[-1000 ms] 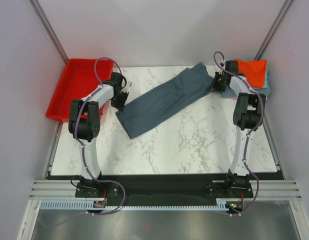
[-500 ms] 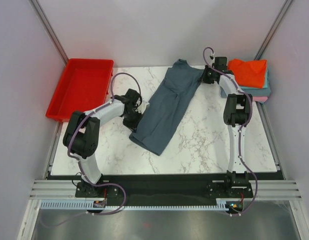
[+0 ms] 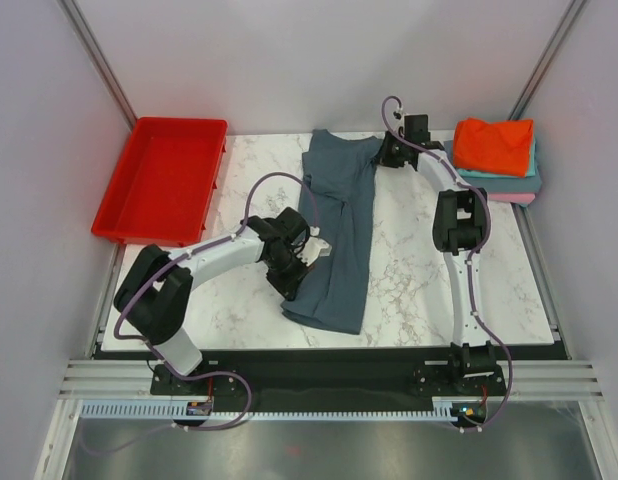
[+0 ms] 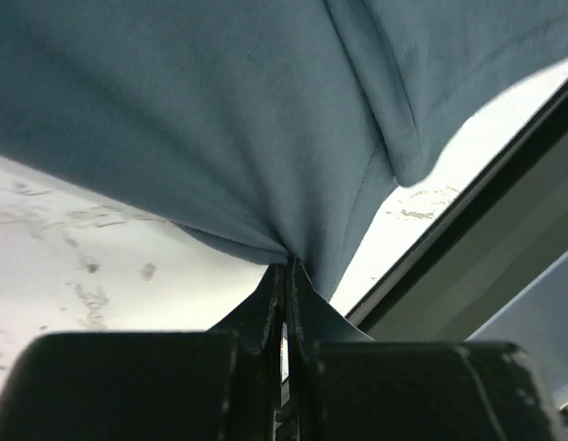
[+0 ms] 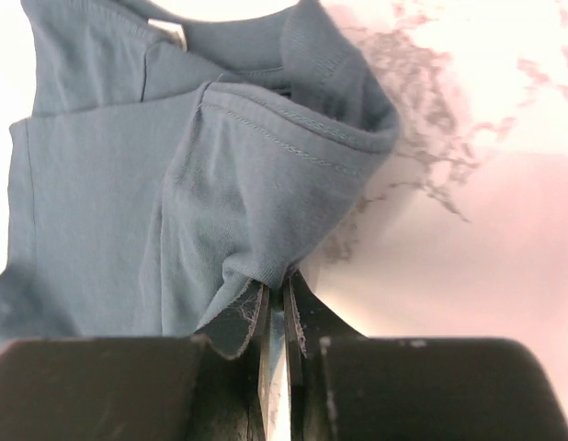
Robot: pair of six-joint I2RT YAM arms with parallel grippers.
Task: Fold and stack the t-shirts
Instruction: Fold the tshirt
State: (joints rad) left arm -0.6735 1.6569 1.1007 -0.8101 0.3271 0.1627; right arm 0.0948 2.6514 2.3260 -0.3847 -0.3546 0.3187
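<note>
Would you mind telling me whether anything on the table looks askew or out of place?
Only the slate blue-grey t-shirt: it lies as a narrow, rumpled strip, pinched at its far shoulder by the right tool and at its left edge by the left tool. Nothing looks spilled or damaged.

Two arms on screen: left arm (image 3: 224, 248) and right arm (image 3: 471, 295), both w/ white link shells and chunky black joint housings. A thin purple cable (image 3: 272, 176) runs along the left one; the right arm's cable (image 3: 386, 108) is the same purple. Black base blocks (image 3: 187, 378) at the bottom, w/ small bits of wiring by them. Left tool (image 4: 286, 299): matte black, two slim flat fingers, pale specks on the housing. Right tool (image 5: 275, 299): black too, finger edges scuffed, whitish scratches.
</note>
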